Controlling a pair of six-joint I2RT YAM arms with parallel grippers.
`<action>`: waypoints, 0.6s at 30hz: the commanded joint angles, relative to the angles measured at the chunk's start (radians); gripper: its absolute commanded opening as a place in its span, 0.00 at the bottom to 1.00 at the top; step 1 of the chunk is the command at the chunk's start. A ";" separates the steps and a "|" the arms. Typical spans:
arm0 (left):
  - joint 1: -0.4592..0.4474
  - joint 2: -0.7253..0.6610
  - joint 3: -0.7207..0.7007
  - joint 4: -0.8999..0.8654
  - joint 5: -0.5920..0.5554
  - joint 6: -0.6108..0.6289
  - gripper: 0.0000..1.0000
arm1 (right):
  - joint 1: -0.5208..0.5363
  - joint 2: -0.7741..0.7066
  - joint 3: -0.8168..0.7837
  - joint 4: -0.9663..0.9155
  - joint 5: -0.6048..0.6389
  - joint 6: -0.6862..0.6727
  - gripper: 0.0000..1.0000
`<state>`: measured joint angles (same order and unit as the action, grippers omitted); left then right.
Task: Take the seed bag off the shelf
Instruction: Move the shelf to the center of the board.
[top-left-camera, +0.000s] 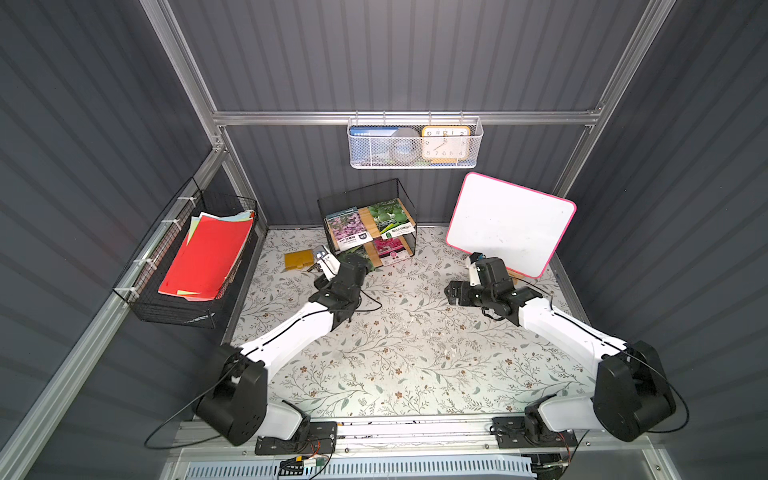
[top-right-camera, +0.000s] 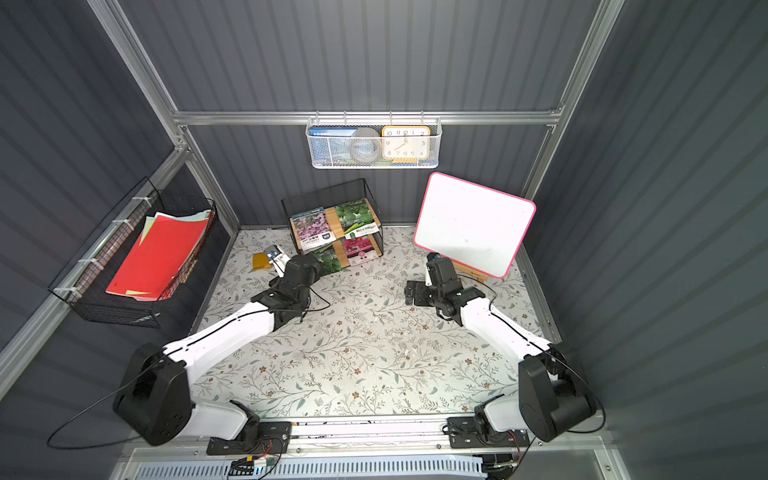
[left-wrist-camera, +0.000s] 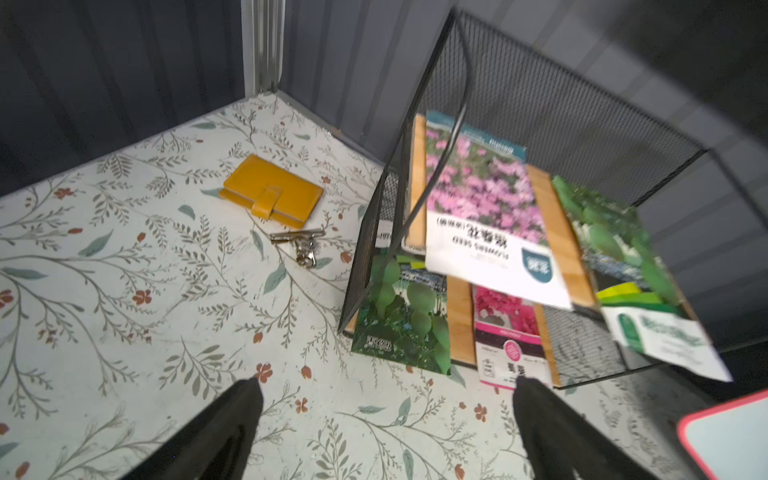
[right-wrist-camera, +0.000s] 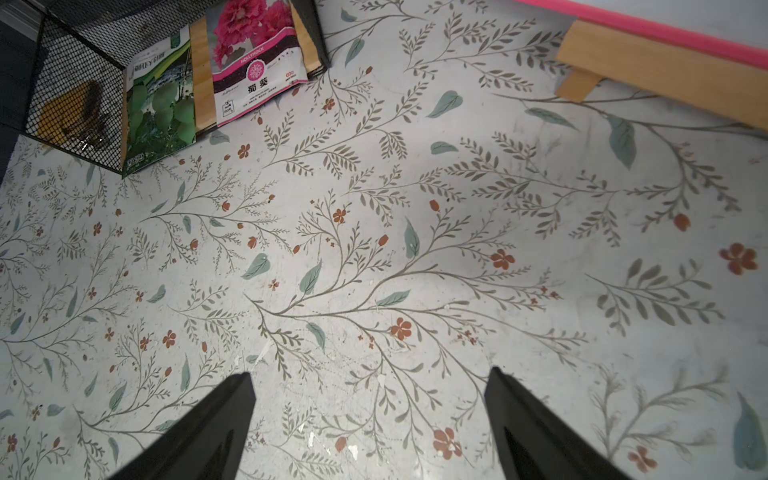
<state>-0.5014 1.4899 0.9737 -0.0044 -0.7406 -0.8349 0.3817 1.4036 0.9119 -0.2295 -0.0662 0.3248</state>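
The shelf (top-left-camera: 358, 194) (left-wrist-camera: 540, 116) stands at the back wall, a black wire rack with two wooden boards. Its upper board carries a pink-flower seed bag (top-left-camera: 347, 227) (left-wrist-camera: 482, 199) and a green one (top-left-camera: 390, 215). On the lower board lie a green-leaf bag (left-wrist-camera: 407, 316) and a pink hollyhock bag (top-left-camera: 390, 250) (right-wrist-camera: 255, 54). My left gripper (top-left-camera: 357, 266) (left-wrist-camera: 388, 381) is open high over the mat, still short of the shelf, touching nothing. The right gripper (top-left-camera: 453, 291) (right-wrist-camera: 370, 376) hangs open over the floral mat, well to the shelf's right.
A yellow wallet (top-left-camera: 298, 259) and keys (left-wrist-camera: 301, 245) lie left of the shelf. A pink-rimmed whiteboard (top-left-camera: 511, 224) leans on a wooden stand at the back right. A white mesh basket (top-left-camera: 415, 162) hangs above; a black wire basket (top-left-camera: 174, 309) with red papers hangs on the left wall.
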 joint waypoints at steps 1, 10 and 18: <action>-0.025 0.137 0.048 -0.035 -0.088 -0.075 1.00 | 0.005 0.032 0.042 0.075 -0.066 0.003 0.94; -0.025 0.256 0.067 0.035 -0.107 -0.044 1.00 | 0.004 0.091 0.078 0.204 -0.165 -0.005 0.94; 0.005 0.275 0.035 0.139 -0.067 0.130 1.00 | 0.005 0.144 0.120 0.232 -0.218 -0.015 0.94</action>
<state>-0.5182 1.7622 1.0233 0.0891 -0.8165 -0.7956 0.3817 1.5330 1.0031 -0.0265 -0.2440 0.3206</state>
